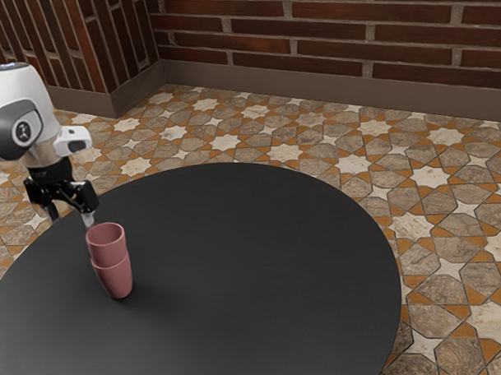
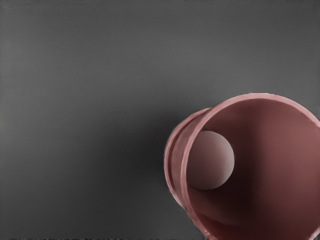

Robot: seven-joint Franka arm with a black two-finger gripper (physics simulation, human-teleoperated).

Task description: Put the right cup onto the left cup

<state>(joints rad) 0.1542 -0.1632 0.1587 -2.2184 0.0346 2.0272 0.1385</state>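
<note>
Inside the lower cup (image 1: 118, 283), the upper cup (image 1: 108, 245) is nested near the gripper (image 1: 71, 219), whose fingers are parted; both could be toppled if clipped during a sideways retreat.

Soft light, diffuse shadow (image 2: 142, 137)

My arm (image 1: 21, 113) shows between 9 and 10 o'clock in the exterior view, with a smooth, rounded white housing (image 1: 18, 87) and a dark cap (image 1: 7, 66) at its 12 o'clock. At its 6 to 7 o'clock I see a dark grey, round-cornered panel (image 1: 5, 133) bearing a pale ring emblem (image 1: 22, 130) with a branching mark inside. Toward 4 o'clock juts a stubby white block (image 1: 64, 136) with a dark oval inset (image 1: 74, 147). Below, a beige-grey collar (image 1: 43, 154) meets my angular black 2-finger gripper (image 1: 71, 217), where 1 fingertip (image 1: 89, 219) looks pale grey.
</note>
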